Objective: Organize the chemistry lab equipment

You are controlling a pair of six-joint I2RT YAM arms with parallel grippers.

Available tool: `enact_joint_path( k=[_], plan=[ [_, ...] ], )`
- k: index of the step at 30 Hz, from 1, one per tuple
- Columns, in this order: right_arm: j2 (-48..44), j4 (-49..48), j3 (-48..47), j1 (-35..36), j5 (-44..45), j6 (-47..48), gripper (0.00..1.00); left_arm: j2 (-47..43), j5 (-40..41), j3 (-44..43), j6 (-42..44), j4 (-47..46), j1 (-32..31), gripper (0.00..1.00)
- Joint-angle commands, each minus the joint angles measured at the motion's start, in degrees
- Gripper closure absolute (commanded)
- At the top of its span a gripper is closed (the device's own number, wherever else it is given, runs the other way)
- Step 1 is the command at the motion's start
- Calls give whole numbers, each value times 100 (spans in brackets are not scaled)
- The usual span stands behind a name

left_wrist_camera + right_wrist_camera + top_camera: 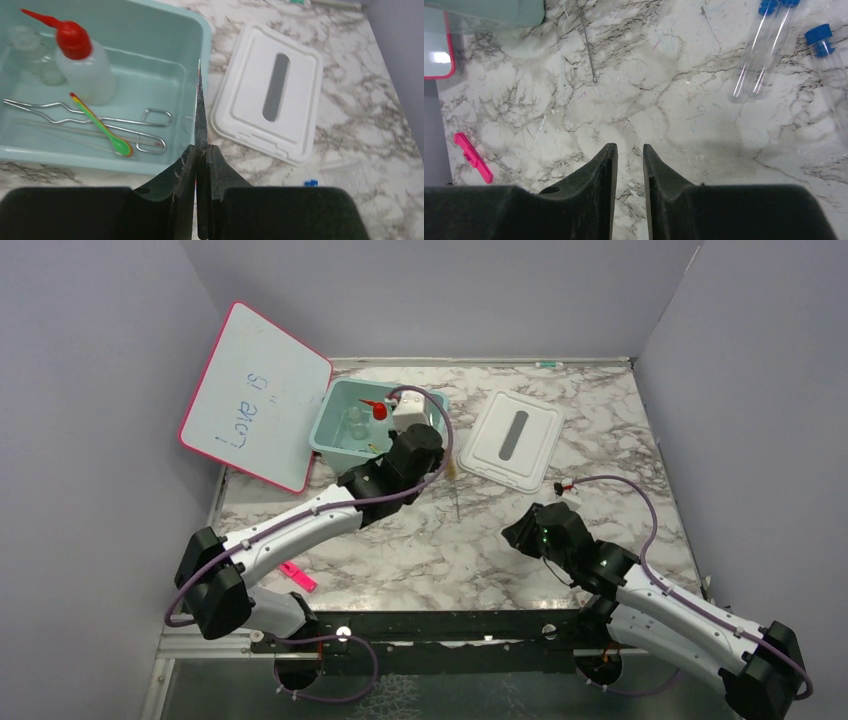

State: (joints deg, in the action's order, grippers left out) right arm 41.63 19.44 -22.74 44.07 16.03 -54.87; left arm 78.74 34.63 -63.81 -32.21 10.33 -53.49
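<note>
Grey walls all round and a marble-look table point(480, 550), with a whiteboard point(255, 395) propped in the back-left corner and a pink marker point(298, 576) lying down by the left arm's base; neither looked like lab kit to us. The teal bin point(150, 70) was clearly the collecting spot. The bottle point(85, 70), tongs point(131, 120) and a little green spoon point(102, 125) were lying in it, and the lid point(240, 100) sat flat on the table just beside it. We figured it was left off so stuff could go in from above. The left gripper point(201, 150) had its fingers pressed together on the thin tool point(200, 110), pinching it near one end. The rest of the tool angled down, with its tip over bare table just off the bin's front-right corner, not yet inside. Holding it by the end like that made sense to us for lowering it in alongside the tongs. The right gripper point(629, 150) hung over bare table with its fingers a little apart and nothing between them. The tubes point(754, 50) with blue caps lay well off to one side of it. Our guess was the tubes were that arm's job.
</note>
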Motion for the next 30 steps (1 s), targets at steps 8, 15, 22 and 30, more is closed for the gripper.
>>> enact_joint_path(
  k=[8,15,22,30],
  plan=[
    [72,67,-43,-4,75,27,70,376,1782,-747,-1719,881,1449,85],
    [220,69,-115,-3,-74,55,71,1027,2227,-979,-3320,1693,1733,84],
    [297,91,-150,-3,-183,98,71,1374,2482,-988,-4778,2535,1790,83],
    [199,167,-161,-4,-221,100,71,1663,2398,-904,-5537,2699,1811,77]
  ],
)
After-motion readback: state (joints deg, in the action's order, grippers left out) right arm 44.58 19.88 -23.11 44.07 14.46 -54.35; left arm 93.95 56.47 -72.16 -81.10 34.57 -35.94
